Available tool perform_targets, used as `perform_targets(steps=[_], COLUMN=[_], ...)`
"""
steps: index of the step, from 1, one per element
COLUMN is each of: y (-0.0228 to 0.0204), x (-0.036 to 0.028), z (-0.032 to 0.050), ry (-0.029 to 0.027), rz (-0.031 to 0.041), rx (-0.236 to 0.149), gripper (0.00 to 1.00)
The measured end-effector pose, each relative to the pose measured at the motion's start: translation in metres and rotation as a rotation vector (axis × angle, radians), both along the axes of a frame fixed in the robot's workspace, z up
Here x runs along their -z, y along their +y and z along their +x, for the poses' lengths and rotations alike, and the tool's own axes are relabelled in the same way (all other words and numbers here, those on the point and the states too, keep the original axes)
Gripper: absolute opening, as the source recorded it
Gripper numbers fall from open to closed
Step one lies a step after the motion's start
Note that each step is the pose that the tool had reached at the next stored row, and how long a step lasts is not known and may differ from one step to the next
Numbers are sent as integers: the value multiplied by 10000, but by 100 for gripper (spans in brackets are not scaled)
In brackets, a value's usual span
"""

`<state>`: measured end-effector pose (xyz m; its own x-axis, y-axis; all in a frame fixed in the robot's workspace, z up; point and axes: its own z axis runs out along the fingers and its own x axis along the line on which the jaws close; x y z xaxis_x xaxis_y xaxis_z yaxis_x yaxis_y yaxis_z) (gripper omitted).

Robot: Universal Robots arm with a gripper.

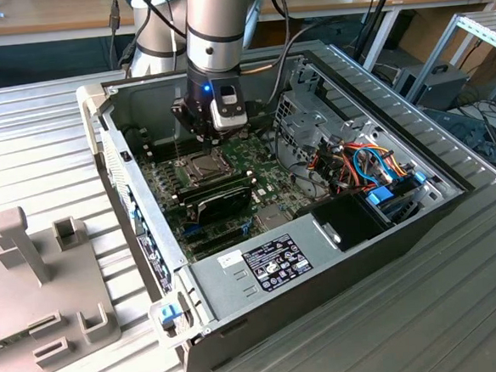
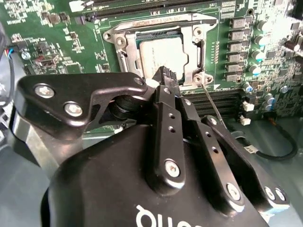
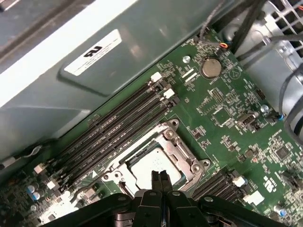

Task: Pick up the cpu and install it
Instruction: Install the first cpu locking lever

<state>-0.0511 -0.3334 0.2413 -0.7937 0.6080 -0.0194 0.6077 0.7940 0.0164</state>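
Silver-grey and flat, the cpu (image 2: 163, 49) lies level inside its socket (image 3: 187, 158) on the green motherboard (image 3: 227, 109), framed by the socket's metal bracket. The tool (image 3: 160, 177) hangs just above the chip's near edge with its two black fingertips pressed together and nothing between them; I cannot tell whether they touch the metal lid.

Judged from its look, the chip is light and rigid, with a smooth lid that gives little friction, so a pinch from above would likely slip. Its opposite side edges seem the sound place to take hold. The underside and the socket contacts are probably delicate, so tilting or dragging it would be risky. A thin lever (image 2: 213, 106) stands out beside the socket; whether the bracket is clamped down cannot be told.

Room is tight. Memory slots (image 3: 118, 123) run along two opposite sides of the socket, and in the exterior view a long black expansion card (image 1: 219, 196) lies just beside it. The open computer case (image 1: 387, 227) walls everything in, with coloured cables (image 1: 374, 164) towards the exterior view's right. The case rests on a ribbed metal bench (image 1: 39, 124), near a grey fixture (image 1: 31, 244) on the exterior view's left.
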Motion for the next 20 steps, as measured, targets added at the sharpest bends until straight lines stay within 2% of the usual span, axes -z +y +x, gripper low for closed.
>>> perform_targets(steps=[1,20], y=[0,0], x=[0,0], z=[0,0], ry=[1,0], rz=[0,1], rx=[-200,-2459], gripper=[11,11])
